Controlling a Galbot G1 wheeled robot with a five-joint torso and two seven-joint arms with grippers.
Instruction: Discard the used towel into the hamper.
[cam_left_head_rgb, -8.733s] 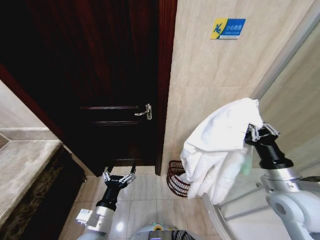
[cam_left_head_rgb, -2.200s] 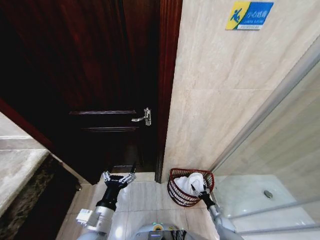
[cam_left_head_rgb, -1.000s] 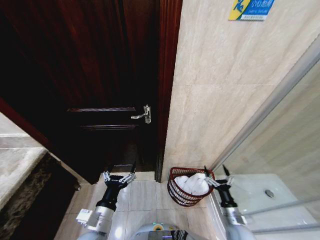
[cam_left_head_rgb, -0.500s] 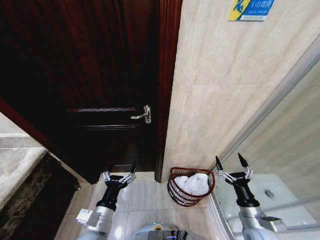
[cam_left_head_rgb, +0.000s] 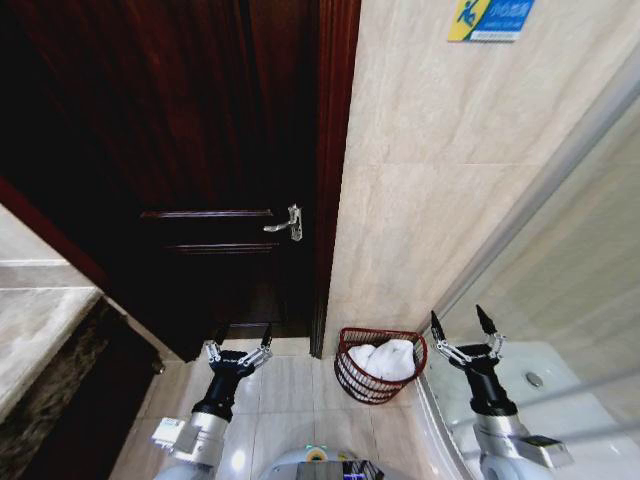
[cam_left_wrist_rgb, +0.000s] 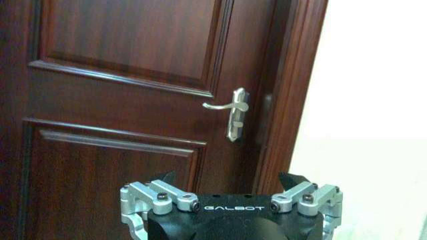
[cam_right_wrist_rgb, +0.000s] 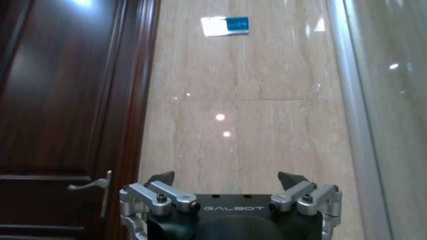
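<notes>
A white towel is seen bunched inside the hamper, its folds rising about level with the thick rim. The hamper, a dark reddish-brown openwork basket, is set on the tiled floor at the foot of the beige tiled wall, just beside the dark wooden door frame. Just right of the hamper, the right gripper is held above rim height, its jaws spread wide apart and clamped on nothing, before the curved glass shower screen. Well to the hamper's left, the left gripper is parked low before the dark door, jaws likewise apart and empty. The silver door handle is seen above it, and a blue and yellow sign is fixed high on the wall over the hamper.
</notes>
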